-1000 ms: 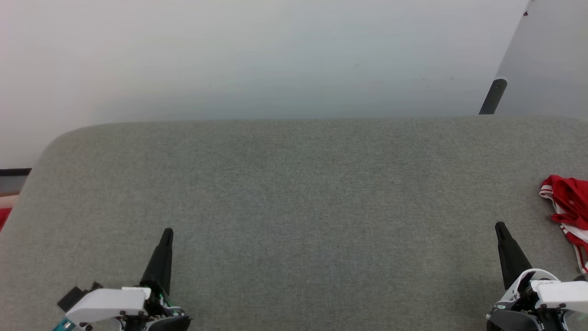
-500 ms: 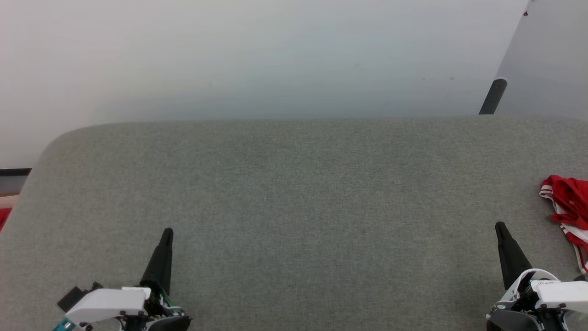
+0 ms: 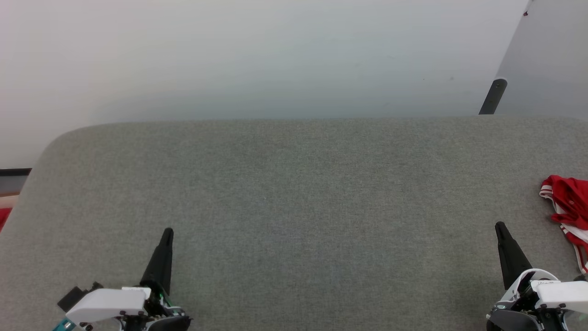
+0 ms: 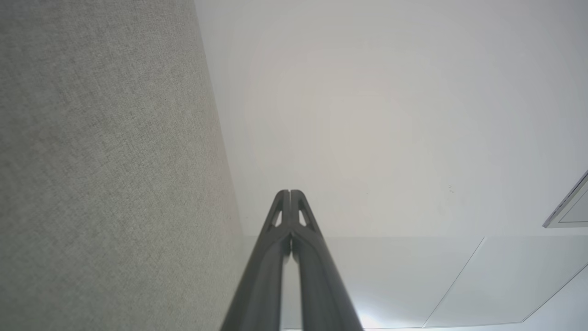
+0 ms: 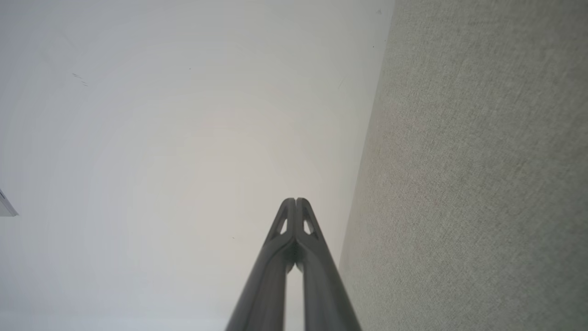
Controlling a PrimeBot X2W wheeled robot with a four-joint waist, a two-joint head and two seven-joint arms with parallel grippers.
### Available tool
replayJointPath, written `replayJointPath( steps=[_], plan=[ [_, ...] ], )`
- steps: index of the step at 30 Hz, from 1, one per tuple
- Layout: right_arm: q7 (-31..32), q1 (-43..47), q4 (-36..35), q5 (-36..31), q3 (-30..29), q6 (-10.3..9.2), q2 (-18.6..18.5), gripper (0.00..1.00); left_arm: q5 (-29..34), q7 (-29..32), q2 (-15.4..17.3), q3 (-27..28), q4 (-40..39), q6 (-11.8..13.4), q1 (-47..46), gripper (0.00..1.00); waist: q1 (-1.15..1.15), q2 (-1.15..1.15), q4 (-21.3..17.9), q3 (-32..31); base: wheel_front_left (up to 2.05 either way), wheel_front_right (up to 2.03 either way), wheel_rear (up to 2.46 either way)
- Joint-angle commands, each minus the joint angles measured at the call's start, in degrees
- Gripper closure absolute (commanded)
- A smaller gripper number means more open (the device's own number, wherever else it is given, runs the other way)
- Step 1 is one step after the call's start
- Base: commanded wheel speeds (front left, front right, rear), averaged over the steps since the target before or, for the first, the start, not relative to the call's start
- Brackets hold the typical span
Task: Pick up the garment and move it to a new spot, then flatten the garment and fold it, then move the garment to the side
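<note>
Nearest to us, at the bottom of the head view, our two grippers are held well above a grey woven-fabric table top (image 3: pixel 294 207). The left gripper (image 3: pixel 167 233) sits at the lower left and the right gripper (image 3: pixel 500 227) at the lower right. Each reads as a single dark spike pointing away from us, fingers pressed together and holding nothing.

Further out, at the right edge of the table, lies the garment (image 3: pixel 568 204), a red jersey shirt with red-and-white striped trim. It is bunched rather than spread, and the frame cuts most of it off. It lies just beyond and to the right of the right gripper, apart from it. Past the table's rounded far edge we see a pale blank wall and a short dark post (image 3: pixel 493 96).

Over the last second nothing has shifted: both grippers and the garment sit exactly where they were. We judge this a pause, with no handling under way. It would fit the shirt waiting to be picked up or already set aside, and we cannot tell if it is folded.

The head view gives us the garment's place. The wrist views give close detail instead. Each shows its own gripper, left (image 4: pixel 290 193) and right (image 5: pixel 295 201), with tips meeting cleanly against the wall, the grey fabric running alongside.
</note>
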Motion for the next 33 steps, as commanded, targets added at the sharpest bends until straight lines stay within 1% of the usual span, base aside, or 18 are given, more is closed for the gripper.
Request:
replayJointPath(
  steps=[1, 33],
  plan=[
    [0.07, -0.19, 0.02, 0.19, 0.01, -0.04, 0.22, 1.00, 0.20, -0.01, -0.09, 0.18, 0.07, -0.28, -0.59, 1.00, 0.00, 0.00, 0.00, 0.00, 0.00, 0.00, 0.00],
    [0.05, -0.19, 0.02, 0.21, 0.01, -0.04, 0.21, 1.00, 0.30, 0.10, -0.16, 0.27, 0.07, -0.29, -0.59, 1.00, 0.00, 0.00, 0.00, 0.00, 0.00, 0.00, 0.00]
  ],
)
